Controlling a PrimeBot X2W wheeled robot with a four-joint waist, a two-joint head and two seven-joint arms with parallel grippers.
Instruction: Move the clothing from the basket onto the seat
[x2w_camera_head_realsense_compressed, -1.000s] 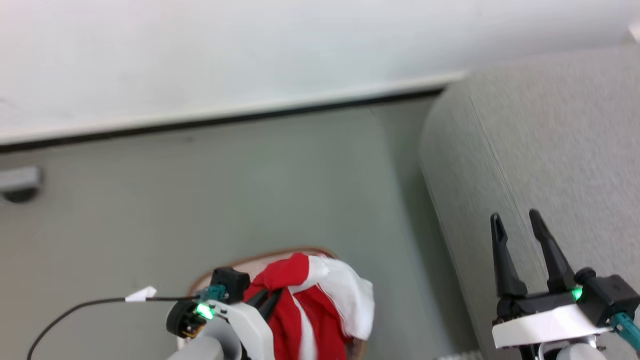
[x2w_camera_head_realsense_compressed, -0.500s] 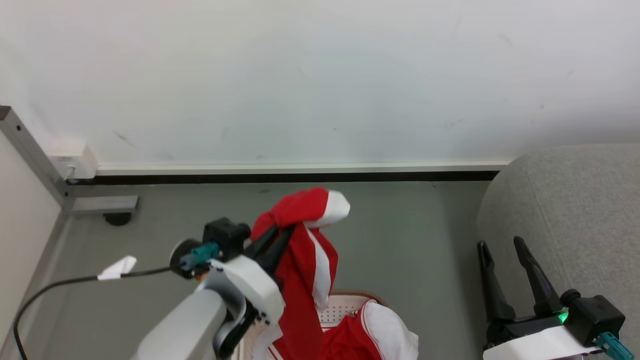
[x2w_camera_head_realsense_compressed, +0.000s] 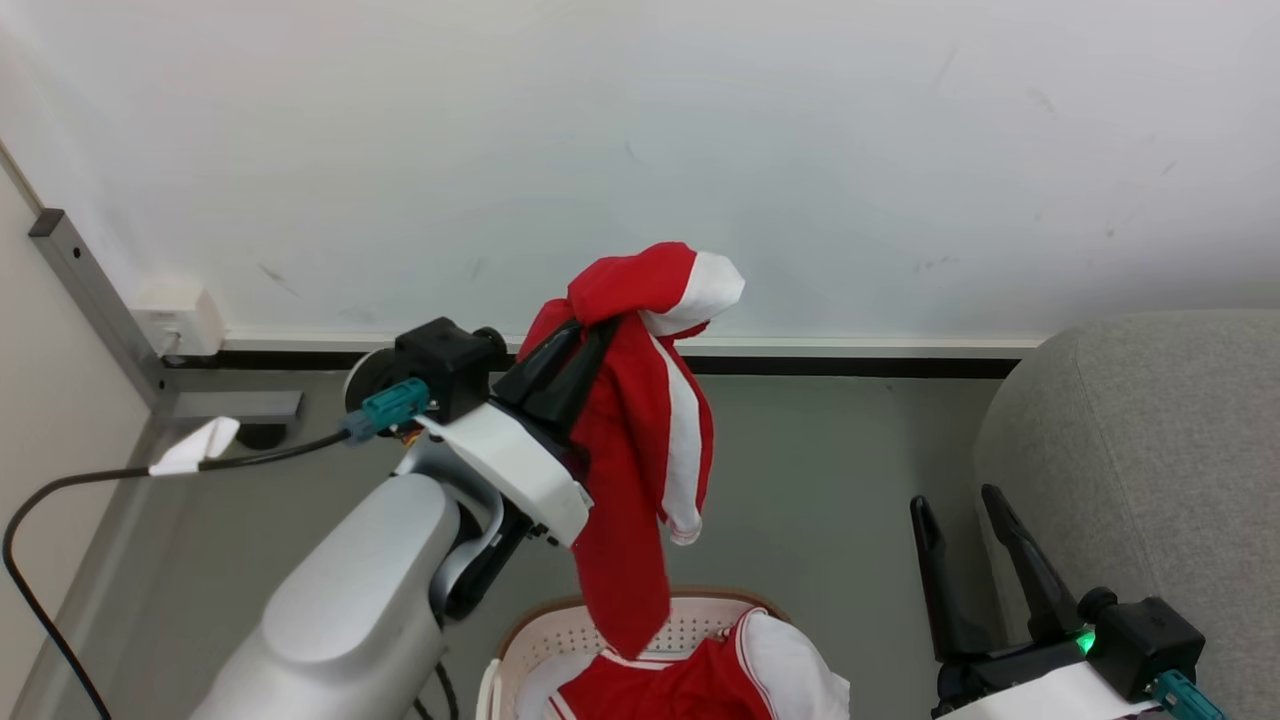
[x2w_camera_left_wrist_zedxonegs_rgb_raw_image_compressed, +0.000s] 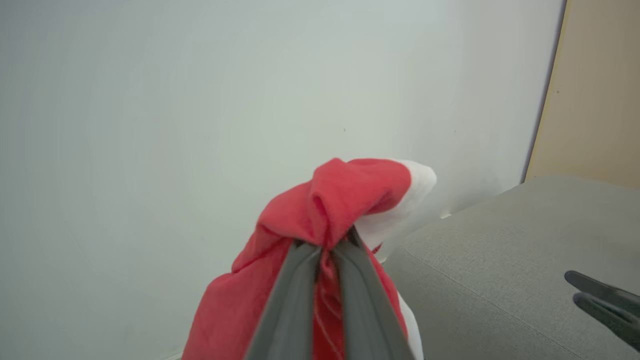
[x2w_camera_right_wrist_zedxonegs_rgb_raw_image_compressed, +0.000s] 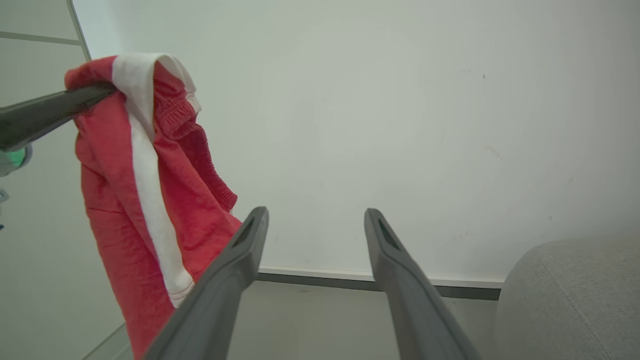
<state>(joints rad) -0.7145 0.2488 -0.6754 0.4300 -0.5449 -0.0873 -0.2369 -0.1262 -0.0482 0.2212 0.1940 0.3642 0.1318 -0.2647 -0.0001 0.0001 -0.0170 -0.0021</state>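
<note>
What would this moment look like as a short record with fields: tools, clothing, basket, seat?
left tool: shut on a red and white garment, raised in front of the wall
garment: hangs down, lower end over the basket
basket contents: more red and white clothing
right tool: open, holding nothing, beside the seat
seat: no clothing on the visible part
</note>
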